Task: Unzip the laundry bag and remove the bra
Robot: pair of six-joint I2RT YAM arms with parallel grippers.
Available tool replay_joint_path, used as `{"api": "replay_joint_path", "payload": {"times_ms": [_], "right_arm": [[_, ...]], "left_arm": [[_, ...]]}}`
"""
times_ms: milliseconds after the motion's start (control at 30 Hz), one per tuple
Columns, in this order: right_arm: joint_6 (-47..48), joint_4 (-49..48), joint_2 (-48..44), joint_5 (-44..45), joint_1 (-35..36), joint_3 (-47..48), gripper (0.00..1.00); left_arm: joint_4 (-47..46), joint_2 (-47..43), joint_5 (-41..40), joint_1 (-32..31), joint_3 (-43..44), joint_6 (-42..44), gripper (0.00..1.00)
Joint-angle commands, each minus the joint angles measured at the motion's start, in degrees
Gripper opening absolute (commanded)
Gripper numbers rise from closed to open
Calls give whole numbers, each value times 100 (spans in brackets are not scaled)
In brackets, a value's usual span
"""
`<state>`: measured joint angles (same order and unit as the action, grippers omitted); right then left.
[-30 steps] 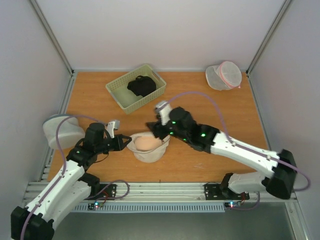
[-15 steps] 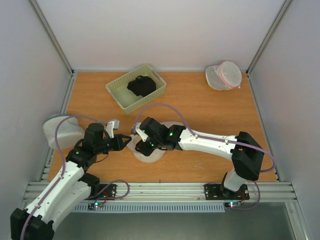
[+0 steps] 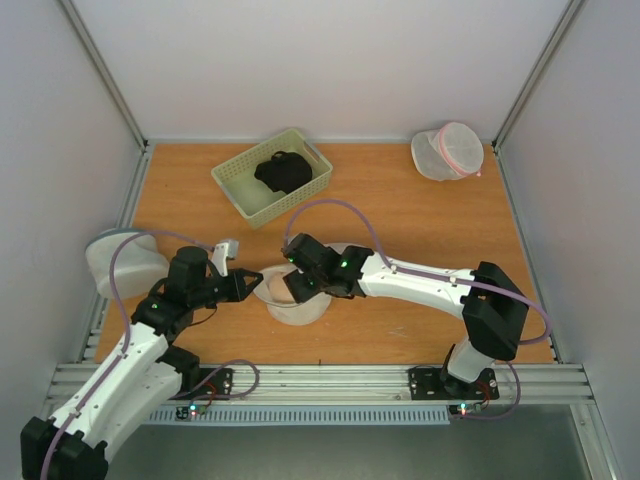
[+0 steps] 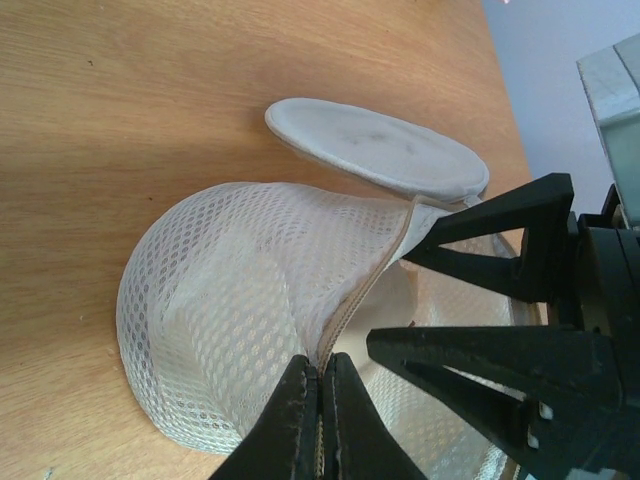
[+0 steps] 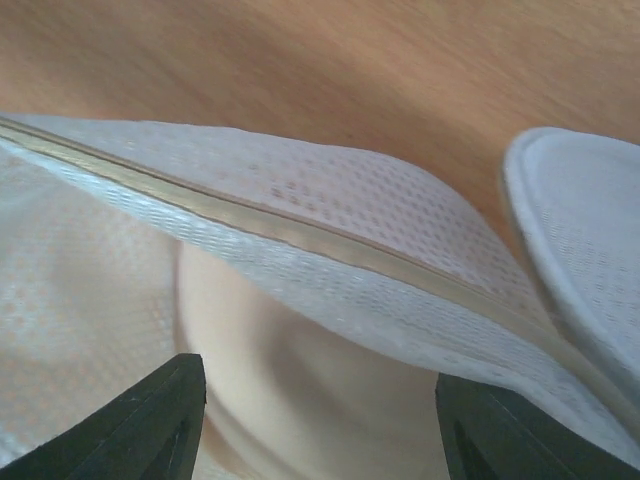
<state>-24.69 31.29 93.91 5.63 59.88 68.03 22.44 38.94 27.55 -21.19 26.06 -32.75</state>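
The bag [image 3: 298, 312] sits on the bench [image 3: 420, 215] near the front edge, between the two arms; its zip is undone and the round flap [image 4: 380, 150] lies folded back. The left pincer [image 4: 320, 378] is pressed together on the mesh rim at the zip seam, evidently to hold the mouth up and stop the bag sliding. The right pincer [image 5: 318, 385] is spread and points into the opening, one finger either side of the peach bra [image 5: 300, 350]; contact cannot be confirmed. Judgement: unzipping complete, removal not yet done; the next move calls for closing on the cup without catching mesh.
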Motion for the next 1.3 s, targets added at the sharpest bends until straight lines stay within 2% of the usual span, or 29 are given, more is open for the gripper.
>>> {"api": "replay_joint_path", "payload": {"times_ms": [0, 100, 167, 233, 333, 467, 667, 800, 933, 1267], "right_arm": [[63, 188, 142, 441, -7, 18, 66], [80, 71, 310, 191, 56, 37, 73], [98, 108, 409, 246, 81, 81, 89], [153, 116, 488, 259, 88, 84, 89], [183, 63, 478, 236, 86, 73, 77], [253, 85, 404, 278, 107, 176, 45], [336, 125, 369, 379, 140, 213, 3], [541, 217, 199, 370, 155, 410, 1], [1190, 139, -162, -141, 225, 573, 1], [2182, -72, -1352, -1069, 197, 31, 1]], "left_arm": [[-302, -76, -57, -17, -109, -12, 1], [-293, -55, -56, -17, -103, -10, 1], [-293, -58, -57, -17, -104, -3, 1], [-294, -53, -56, -17, -107, -3, 1], [-302, -40, -56, -17, -102, -10, 1], [-306, -43, -65, -17, -112, -12, 1], [-301, -40, -65, -17, -114, -12, 1], [-301, -34, -65, -21, -111, -19, 1], [-295, -35, -88, -22, -110, -15, 1], [-275, -18, -136, -17, -113, -20, 1]]}}
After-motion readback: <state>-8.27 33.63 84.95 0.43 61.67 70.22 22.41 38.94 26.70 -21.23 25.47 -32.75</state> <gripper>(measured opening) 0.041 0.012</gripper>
